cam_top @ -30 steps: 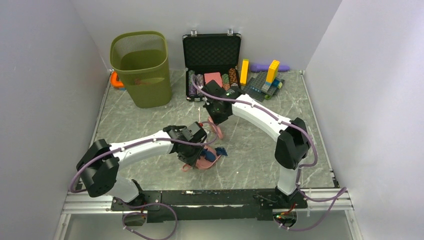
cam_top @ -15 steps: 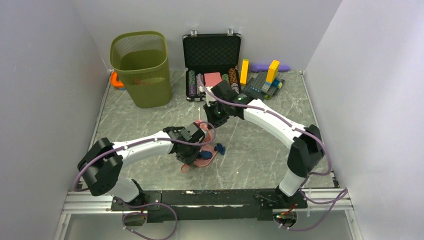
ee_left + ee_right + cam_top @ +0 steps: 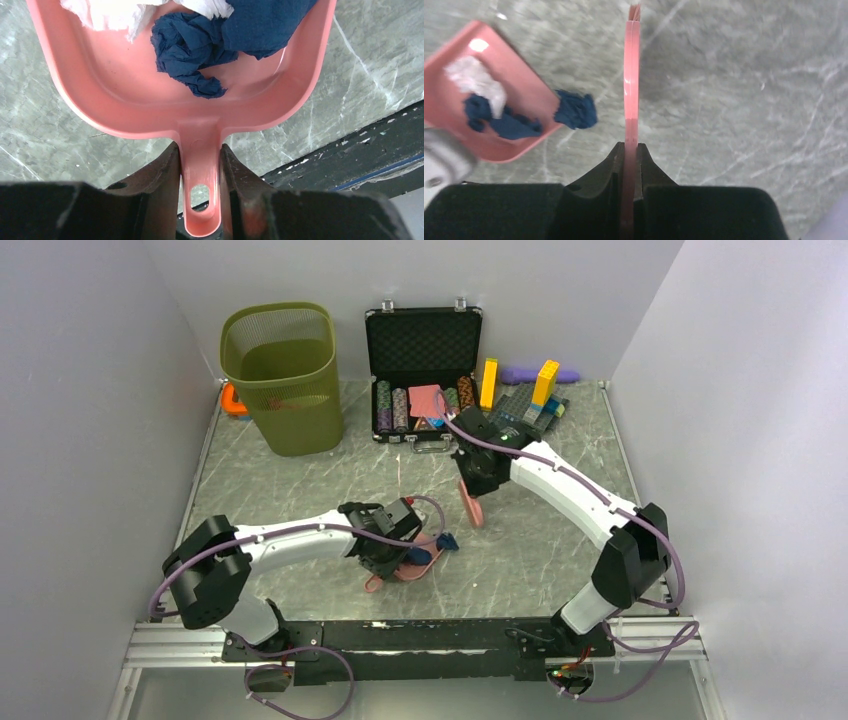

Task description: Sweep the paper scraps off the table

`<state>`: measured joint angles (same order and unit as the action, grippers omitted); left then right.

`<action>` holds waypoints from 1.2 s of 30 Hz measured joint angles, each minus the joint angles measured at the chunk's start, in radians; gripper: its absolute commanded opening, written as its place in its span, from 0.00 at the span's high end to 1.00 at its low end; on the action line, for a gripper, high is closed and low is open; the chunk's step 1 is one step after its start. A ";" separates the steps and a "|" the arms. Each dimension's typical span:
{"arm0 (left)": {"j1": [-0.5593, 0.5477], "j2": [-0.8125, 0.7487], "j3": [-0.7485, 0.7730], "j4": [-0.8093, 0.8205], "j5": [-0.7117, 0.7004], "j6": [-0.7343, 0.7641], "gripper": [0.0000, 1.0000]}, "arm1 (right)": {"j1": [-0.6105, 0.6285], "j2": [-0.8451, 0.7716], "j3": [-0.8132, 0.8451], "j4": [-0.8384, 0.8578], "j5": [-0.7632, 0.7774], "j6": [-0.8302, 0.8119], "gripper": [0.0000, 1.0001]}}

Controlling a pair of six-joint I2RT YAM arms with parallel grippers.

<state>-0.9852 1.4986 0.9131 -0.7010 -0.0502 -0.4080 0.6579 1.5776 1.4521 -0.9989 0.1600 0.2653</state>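
My left gripper (image 3: 200, 150) is shut on the handle of a pink dustpan (image 3: 125, 100), which rests low on the table (image 3: 300, 480) near the front middle (image 3: 412, 565). Dark blue paper scraps (image 3: 190, 50) and a white one (image 3: 110, 12) lie in the pan. One more dark blue scrap (image 3: 575, 110) sits on the table at the pan's open lip (image 3: 445, 540). My right gripper (image 3: 630, 147) is shut on a thin pink brush (image 3: 631, 75), held edge-on just right of that scrap (image 3: 468, 508). The pan also shows in the right wrist view (image 3: 524, 90).
A green mesh basket (image 3: 285, 375) stands at the back left with an orange object (image 3: 232, 400) behind it. An open black case with poker chips (image 3: 423, 370) and toy bricks (image 3: 530, 400) are at the back. A metal rail (image 3: 420, 640) runs along the near edge.
My right arm has swung the brush to the right, away from the dustpan. The dustpan and left gripper have stayed in nearly the same place. A blue scrap stays at the pan's lip.
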 measured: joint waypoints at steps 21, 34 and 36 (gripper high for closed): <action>-0.075 0.055 0.073 -0.052 0.014 -0.003 1.00 | 0.116 -0.136 -0.168 0.113 -0.268 0.114 1.00; -0.075 0.027 0.075 -0.051 -0.045 -0.035 1.00 | -0.011 -0.386 -0.169 0.104 -0.078 0.185 1.00; -0.075 0.013 0.075 -0.052 -0.054 -0.036 1.00 | -0.027 -0.414 -0.169 0.099 -0.032 0.195 1.00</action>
<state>-1.0599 1.5112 0.9878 -0.7528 -0.1040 -0.4442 0.6304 1.1641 1.2831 -0.8997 0.1280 0.4606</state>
